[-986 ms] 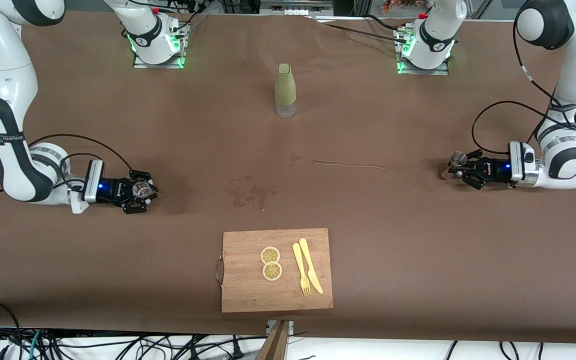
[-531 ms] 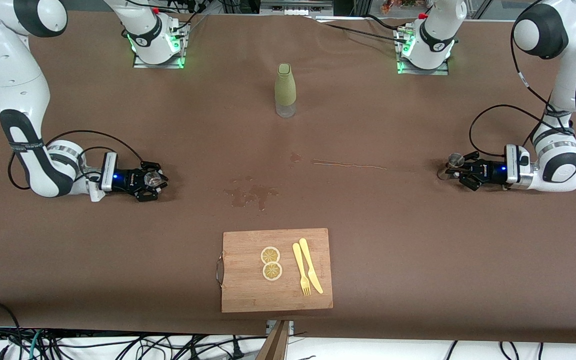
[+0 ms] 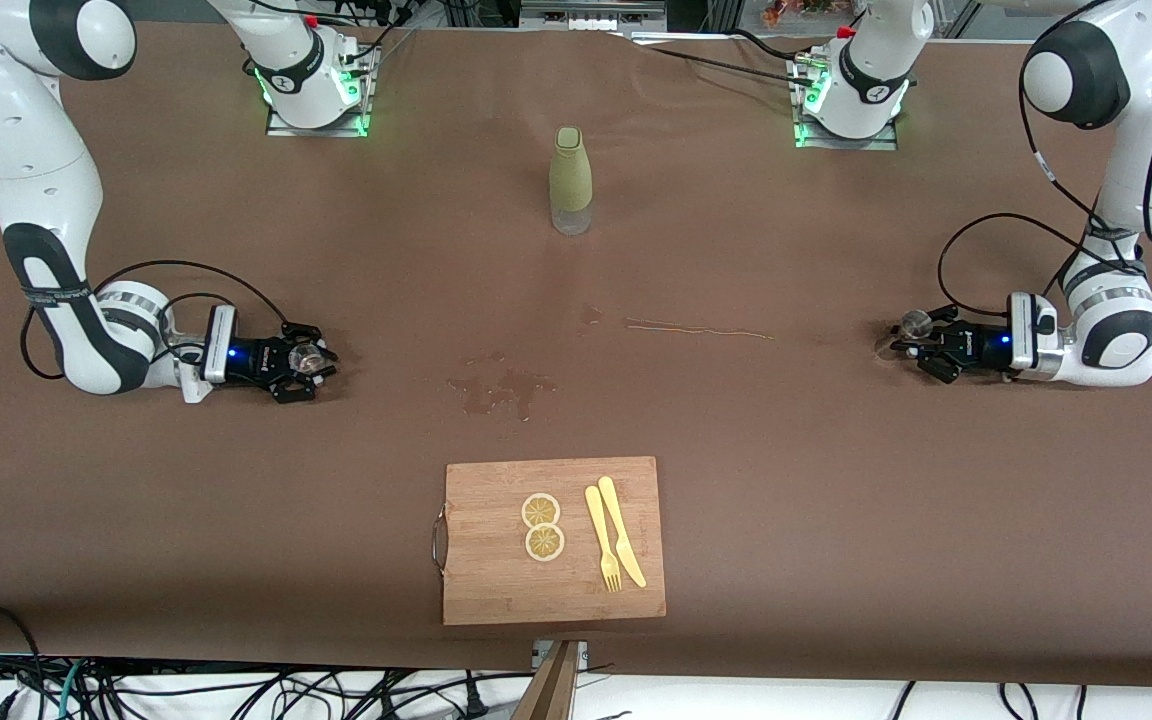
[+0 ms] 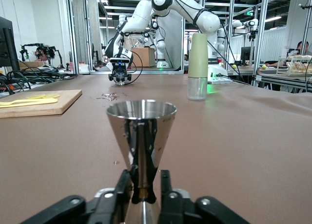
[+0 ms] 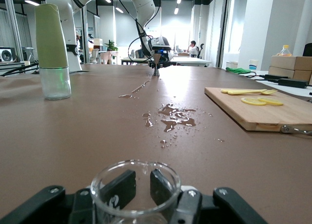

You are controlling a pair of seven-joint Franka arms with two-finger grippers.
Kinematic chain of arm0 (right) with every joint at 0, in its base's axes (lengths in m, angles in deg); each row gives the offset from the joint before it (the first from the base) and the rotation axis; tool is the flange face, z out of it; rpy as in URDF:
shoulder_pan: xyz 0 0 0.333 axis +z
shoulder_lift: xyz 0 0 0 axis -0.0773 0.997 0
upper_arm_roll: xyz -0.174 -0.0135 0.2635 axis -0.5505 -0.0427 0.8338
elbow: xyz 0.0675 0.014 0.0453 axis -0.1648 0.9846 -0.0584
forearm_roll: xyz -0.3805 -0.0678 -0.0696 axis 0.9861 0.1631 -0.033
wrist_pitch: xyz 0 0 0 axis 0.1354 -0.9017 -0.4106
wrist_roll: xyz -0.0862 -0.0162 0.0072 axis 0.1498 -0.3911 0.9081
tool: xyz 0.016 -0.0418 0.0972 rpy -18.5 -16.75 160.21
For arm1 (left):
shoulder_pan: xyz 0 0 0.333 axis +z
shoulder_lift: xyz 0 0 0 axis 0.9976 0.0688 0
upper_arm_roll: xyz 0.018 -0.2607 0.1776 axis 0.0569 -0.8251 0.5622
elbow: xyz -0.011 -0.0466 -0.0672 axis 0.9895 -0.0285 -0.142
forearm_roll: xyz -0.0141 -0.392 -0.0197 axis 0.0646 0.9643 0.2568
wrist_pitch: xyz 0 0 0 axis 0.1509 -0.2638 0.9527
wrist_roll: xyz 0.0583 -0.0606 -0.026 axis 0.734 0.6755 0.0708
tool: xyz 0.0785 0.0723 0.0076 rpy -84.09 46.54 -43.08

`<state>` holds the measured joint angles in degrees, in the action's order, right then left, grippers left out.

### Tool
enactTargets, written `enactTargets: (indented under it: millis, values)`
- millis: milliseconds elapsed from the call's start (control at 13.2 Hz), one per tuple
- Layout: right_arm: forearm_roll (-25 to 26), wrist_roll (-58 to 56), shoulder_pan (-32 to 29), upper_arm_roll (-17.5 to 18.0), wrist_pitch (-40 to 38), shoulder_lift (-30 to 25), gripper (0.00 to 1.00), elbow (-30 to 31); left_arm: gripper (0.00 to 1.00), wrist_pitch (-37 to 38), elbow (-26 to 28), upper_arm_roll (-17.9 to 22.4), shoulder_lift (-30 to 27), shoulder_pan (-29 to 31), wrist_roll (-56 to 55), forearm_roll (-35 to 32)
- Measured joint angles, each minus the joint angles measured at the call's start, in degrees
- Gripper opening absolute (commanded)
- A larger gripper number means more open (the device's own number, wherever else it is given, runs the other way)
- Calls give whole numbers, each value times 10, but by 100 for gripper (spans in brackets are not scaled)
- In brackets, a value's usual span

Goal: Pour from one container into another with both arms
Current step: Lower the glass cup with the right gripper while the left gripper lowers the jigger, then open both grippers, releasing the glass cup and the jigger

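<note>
My left gripper [image 3: 911, 333] [image 4: 144, 189] is low over the left arm's end of the table, opening around the narrow waist of a steel cone-shaped jigger [image 3: 913, 322] [image 4: 141, 129], which stands upright. My right gripper [image 3: 312, 361] [image 5: 144, 185] is low over the right arm's end, shut on a small clear glass [image 3: 307, 356] [image 5: 135, 171]. Its black fingers [image 5: 119, 187] show through the glass wall. Both hands lie nearly level with the tabletop. Whether either vessel touches the table is not visible.
A green-sleeved bottle with a clear base [image 3: 571, 180] [image 4: 198, 65] [image 5: 51, 48] stands mid-table near the bases. A wet spill [image 3: 501, 388] [image 5: 175, 117] and a thin streak [image 3: 696, 328] mark the middle. A wooden board [image 3: 551, 590] nearer the camera carries lemon slices [image 3: 542, 526], a yellow fork and knife [image 3: 614, 545].
My right arm has carried the glass toward the table's middle and a little away from the camera. My left gripper with the jigger has barely shifted, its wrist drawing in slightly.
</note>
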<state>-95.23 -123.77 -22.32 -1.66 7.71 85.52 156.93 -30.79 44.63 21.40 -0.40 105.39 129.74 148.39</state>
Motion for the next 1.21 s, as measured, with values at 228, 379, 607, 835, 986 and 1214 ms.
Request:
enactTargets:
  millis: [228,379,607,835,986,1214]
  values:
    - [-2,0,0,0,0,3,49,0,100,-15,-30,6,2,-1,-19,0]
    - [-2,0,0,-1,0,3,63,0,100,-28,-67,21,1,-6,-46,-29]
    - [-2,-1,0,-9,0,3,66,-1,100,-33,-132,34,-1,-7,-140,-108]
    - [-2,-3,0,-24,0,3,67,-3,100,-33,-191,35,-21,-19,-320,-179]
    - [0,-4,0,-32,-2,3,67,-3,100,-33,-207,36,-50,-40,-453,-218]
    - [16,-5,0,-49,-8,3,67,-15,100,-32,-210,35,-99,-72,-646,-256]
